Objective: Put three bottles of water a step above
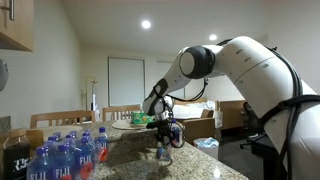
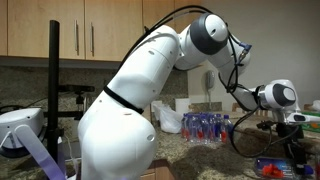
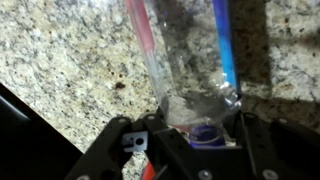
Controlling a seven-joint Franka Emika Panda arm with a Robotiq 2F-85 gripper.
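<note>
Wrist view looked straight down past the black two-fingered gripper onto a small clear plastic water bottle with blue and red label stripes. The bottle's blue cap sat between the jaws, one finger on either side of the neck. The jaws stood narrowed about that top, but I could not tell whether the pads actually pressed the plastic. Beneath it spread the speckled tan-grey granite countertop.

In an exterior view the same bottle lay on its side on the countertop, out toward its far edge, with the gripper reaching down low to its cap end. A cluster of clear blue-capped water bottles crowded the countertop's near left corner, well apart from the single bottle. The white robot arm arched in from the right. Farther back stood light wooden chairs.

In an exterior view the arm's bulky white body filled the foreground. Behind it the bottle cluster sat near the countertop's back edge, just beside a crumpled white plastic bag. Brown wooden wall cabinets hung farthest off.
</note>
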